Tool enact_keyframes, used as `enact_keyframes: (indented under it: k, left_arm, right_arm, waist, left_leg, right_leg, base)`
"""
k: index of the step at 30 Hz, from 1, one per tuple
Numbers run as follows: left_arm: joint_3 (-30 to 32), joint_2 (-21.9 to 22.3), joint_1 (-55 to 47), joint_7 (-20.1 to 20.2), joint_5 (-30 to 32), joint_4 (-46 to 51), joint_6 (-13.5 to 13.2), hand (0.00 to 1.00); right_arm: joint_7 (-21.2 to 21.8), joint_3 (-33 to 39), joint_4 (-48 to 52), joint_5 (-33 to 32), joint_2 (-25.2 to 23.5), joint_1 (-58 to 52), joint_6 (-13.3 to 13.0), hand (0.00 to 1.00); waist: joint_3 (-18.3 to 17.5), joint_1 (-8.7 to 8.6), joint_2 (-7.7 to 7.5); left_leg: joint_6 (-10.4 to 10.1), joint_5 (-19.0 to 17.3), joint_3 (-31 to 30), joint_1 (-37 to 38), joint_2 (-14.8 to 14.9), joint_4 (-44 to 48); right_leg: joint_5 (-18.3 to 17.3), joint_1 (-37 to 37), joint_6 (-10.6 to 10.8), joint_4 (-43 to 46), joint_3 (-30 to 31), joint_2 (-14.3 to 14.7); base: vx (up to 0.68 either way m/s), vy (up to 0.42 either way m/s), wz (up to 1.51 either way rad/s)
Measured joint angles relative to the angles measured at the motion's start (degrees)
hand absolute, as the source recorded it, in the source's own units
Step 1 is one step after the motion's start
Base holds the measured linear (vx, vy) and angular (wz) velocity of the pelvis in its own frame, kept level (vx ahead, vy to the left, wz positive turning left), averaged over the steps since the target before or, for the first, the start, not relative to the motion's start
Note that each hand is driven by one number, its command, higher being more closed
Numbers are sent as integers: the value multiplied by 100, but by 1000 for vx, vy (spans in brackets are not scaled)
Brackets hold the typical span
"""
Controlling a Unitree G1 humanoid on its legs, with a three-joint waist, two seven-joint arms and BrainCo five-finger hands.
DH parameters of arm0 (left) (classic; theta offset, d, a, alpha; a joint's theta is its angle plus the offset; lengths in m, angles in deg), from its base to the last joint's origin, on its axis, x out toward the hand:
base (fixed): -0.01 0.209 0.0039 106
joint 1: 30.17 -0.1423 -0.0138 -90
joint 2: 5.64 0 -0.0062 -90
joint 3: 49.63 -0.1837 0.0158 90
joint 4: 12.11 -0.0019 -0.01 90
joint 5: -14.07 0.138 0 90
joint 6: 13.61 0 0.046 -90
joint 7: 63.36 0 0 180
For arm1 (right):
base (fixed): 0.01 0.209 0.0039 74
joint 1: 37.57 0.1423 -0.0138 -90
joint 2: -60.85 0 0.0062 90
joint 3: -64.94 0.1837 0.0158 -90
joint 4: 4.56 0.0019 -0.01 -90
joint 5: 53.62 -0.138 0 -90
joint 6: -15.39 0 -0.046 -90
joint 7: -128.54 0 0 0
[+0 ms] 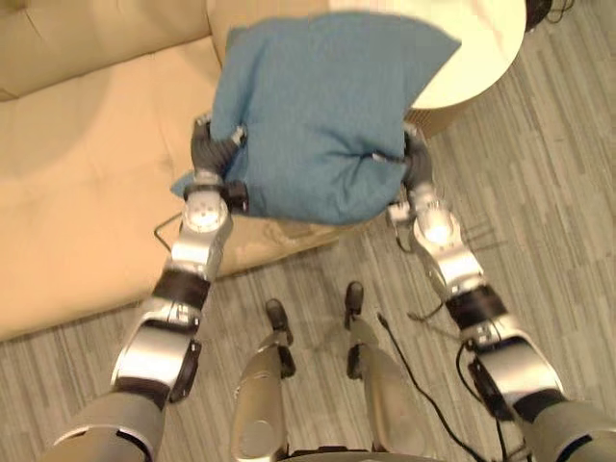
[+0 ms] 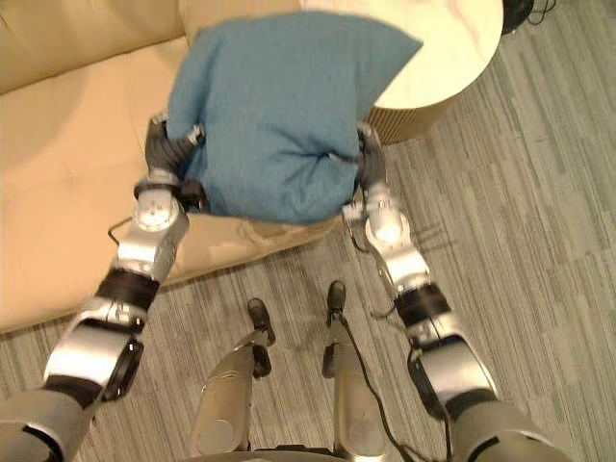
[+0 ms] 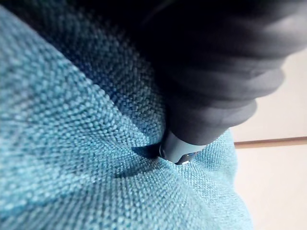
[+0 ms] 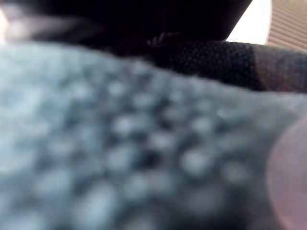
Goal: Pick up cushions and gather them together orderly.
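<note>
Over sofa (image 1: 77, 173), cushion (image 1: 318, 106) aloft; left hand (image 3: 220, 96) touching it

Silver-grey arms (image 1: 199, 243) w/ dk ribbed wrist covers (image 3: 223, 72).

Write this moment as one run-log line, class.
state: holding | blue cushion: raised between left hand and right hand | below: beige sofa | nearby: round table

Tan sofa (image 1: 77, 164) under and beyond my left hand (image 1: 212, 146); round pale table (image 1: 481, 48) past my right hand (image 1: 416, 166); grey striped floor (image 1: 549, 192) below both.
</note>
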Motion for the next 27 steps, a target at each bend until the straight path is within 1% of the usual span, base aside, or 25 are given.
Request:
enact_keyframes:
  k: [2, 5, 6, 7, 9, 12, 14, 16, 17, 18, 19, 20, 21, 22, 23, 24, 25, 26, 27]
  left_arm:
    - [2, 130, -798, 0, 71, 714, -1, 100]
    - [60, 307, -1569, 1, 91, 1310, -1, 100]
    - [93, 465, -2016, 1, 94, 1624, -2, 100]
    - [94, 603, -2457, 2, 111, 1821, -4, 100]
    - [94, 737, -3029, 14, 204, 2085, -7, 100]
    - [93, 860, -3642, 115, 316, 2328, -98, 100]
    - [93, 902, -3810, 154, 326, 2361, -132, 100]
    - [88, 1003, -3962, 201, 329, 2375, -131, 100]
    - [67, 1020, -4007, 277, 327, 2364, -118, 100]
    - [37, 1019, -4007, 291, 328, 2345, -118, 100]
    - [27, 998, -4003, 325, 333, 2324, -117, 100]
    - [27, 940, -3994, 367, 338, 2297, -114, 100]
    - [27, 918, -3998, 389, 349, 2283, -111, 100]
    - [40, 911, -3991, 392, 440, 2283, -113, 100]
    - [47, 910, -3972, 391, 447, 2286, -114, 100]
    - [60, 909, -3912, 389, 453, 2286, -112, 100]
    - [63, 914, -3863, 378, 453, 2289, -114, 100]
    - [67, 944, -3858, 366, 451, 2289, -103, 100]
    - [65, 939, -3877, 367, 449, 2289, -98, 100]
  right_arm:
    - [46, 22, 576, 147, -10, -566, -13, 100]
    - [222, 34, 1103, 167, -75, -1049, -37, 100]
    - [286, 36, 1282, 210, -168, -1302, -83, 100]
    - [388, 43, 1421, 274, -262, -1594, -97, 100]
    - [536, 42, 1661, 331, -355, -2027, -119, 100]
    - [749, 31, 1927, 354, -468, -2607, -292, 100]
    - [821, 23, 1961, 368, -493, -2776, -349, 100]
    - [860, 24, 1956, 368, -491, -2933, -363, 100]
    - [858, 40, 1935, 368, -487, -3074, -364, 100]
    - [859, 59, 1927, 368, -480, -3151, -368, 100]
    - [856, 72, 1886, 371, -480, -3231, -374, 100]
    - [855, 65, 1824, 376, -508, -3276, -404, 100]
    - [855, 64, 1782, 391, -512, -3279, -422, 100]
    - [839, 66, 1767, 483, -503, -3274, -444, 100]
    - [824, 66, 1768, 530, -498, -3251, -460, 100]
    - [775, 66, 1769, 583, -490, -3149, -469, 100]
    - [743, 66, 1768, 583, -479, -3055, -468, 100]
    - [732, 66, 1737, 583, -433, -2959, -462, 100]
    - [718, 69, 1702, 583, -423, -2935, -457, 100]
  waist:
    - [-16, 3, 0]
    - [-31, 15, 12]
    - [-183, 22, 9]
    - [-485, 24, 28]
    - [-783, 57, 35]
    - [-1082, 173, 70]
    - [-1192, 189, 102]
    - [-1222, 165, 149]
    - [-1223, 147, 145]
    - [-1223, 136, 144]
    - [-1218, 118, 157]
    - [-1226, 11, 132]
    - [-1236, -16, 119]
    - [-1296, 23, 52]
    - [-1332, 46, 34]
    - [-1382, 168, 87]
    - [-1408, 271, 174]
    - [-1395, 344, 393]
    - [-1396, 346, 460]
  left_leg:
    - [-2, -6, -15, 228, -24, -85]
    - [-3, -6, -36, 477, -42, -174]
    - [-3, -5, -42, 570, -61, -265]
    - [-4, -4, -62, 599, -83, -357]
    - [-8, -2, -61, 814, -100, -469]
    - [-26, -13, -52, 1214, -140, -611]
    - [-24, -10, -75, 1334, -188, -661]
    - [-21, -9, -159, 1462, -225, -664]
    - [-9, -11, -278, 1500, -283, -637]
    - [67, -37, -351, 1520, -312, -615]
    - [157, -81, -503, 1485, -314, -510]
    - [225, -60, -831, 1355, -380, -383]
    - [228, -26, -1015, 1334, -431, -329]
    - [171, 146, -1380, 1090, -564, -204]
    - [151, 204, -1518, 913, -607, -145]
    - [49, 362, -1782, 490, -600, -49]
    - [-49, 529, -1943, 172, -509, -66]
    - [-198, 759, -2219, -79, -301, -160]
    - [-274, 970, -2281, -134, -227, -289]
  right_leg:
    - [-4, 247, 3, -102, -26, -3]
    - [-27, 519, 17, -175, -73, -6]
    - [-76, 582, 30, -181, -85, -10]
    - [-124, 581, 33, -183, -113, -17]
    - [-187, 739, 49, -183, -117, -18]
    - [-321, 1045, 87, -112, -130, -41]
    - [-402, 1095, 124, 5, -148, -94]
    - [-672, 1057, 186, 489, -193, -208]
    - [-939, 982, 251, 1003, -204, -281]
    - [-1056, 943, 340, 1269, -155, -335]
    - [-1371, 820, 465, 1866, 129, -388]
    - [-1890, 646, 337, 3050, 422, -485]
    - [-2083, 650, 403, 3488, 519, -503]
    - [-2399, 797, 462, 3814, 698, -521]
    - [-2558, 853, 409, 3629, 740, -509]
    - [-2741, 905, 386, 3084, 716, -353]
    - [-2802, 901, 360, 2647, 617, -210]
    - [-2642, 872, 229, 2323, 394, 40]
    - [-2559, 896, 154, 2215, 235, 153]
  base:
    - [73, 9, 5]
    - [40, 9, 6]
    - [47, 11, 10]
    - [61, 16, 9]
    - [111, 27, 4]
    - [87, 46, 2]
    - [19, 64, 7]
    - [-25, 50, 25]
    - [-74, 36, 44]
    - [-100, 25, 69]
    - [-82, 7, 113]
    - [-56, -48, 131]
    - [-22, -108, 166]
    - [-26, -145, 130]
    - [-80, -201, 141]
    - [-152, -225, 98]
    - [-238, -268, 97]
    - [-231, -215, 71]
    - [-285, -193, 95]
